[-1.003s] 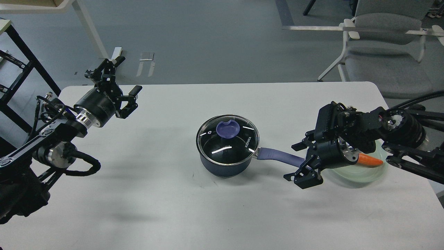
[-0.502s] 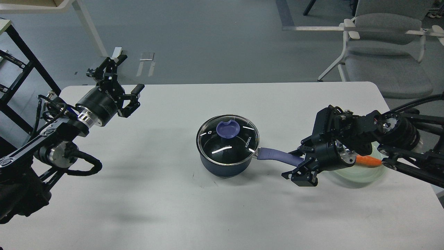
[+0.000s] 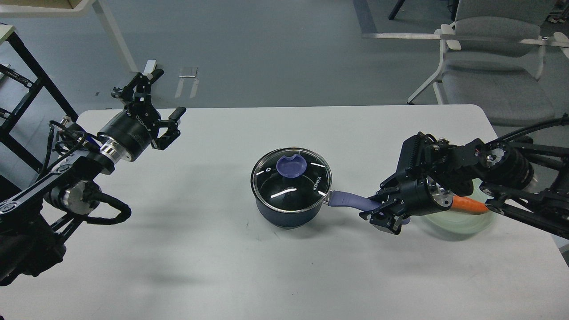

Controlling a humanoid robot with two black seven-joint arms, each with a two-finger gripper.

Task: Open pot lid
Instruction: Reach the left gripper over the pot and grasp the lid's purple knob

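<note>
A dark blue pot (image 3: 284, 214) stands at the middle of the white table (image 3: 249, 275). Its glass lid (image 3: 293, 186) lies flat on the rim, with a purple knob (image 3: 291, 166) on top. The purple pot handle (image 3: 351, 200) points right. My right gripper (image 3: 383, 208) is at the end of that handle, its two fingers closed around it from either side. My left gripper (image 3: 163, 95) is open and empty over the table's far left corner, well away from the pot.
A pale green plate (image 3: 462, 222) with an orange carrot (image 3: 469, 206) sits at the right, partly hidden behind my right arm. A grey chair (image 3: 489, 84) stands beyond the table's far right corner. A black frame (image 3: 26, 84) stands at the left.
My right gripper has come down slightly and its fingers have closed around the handle's end. The pot has shifted very slightly left. My left gripper has barely moved.
</note>
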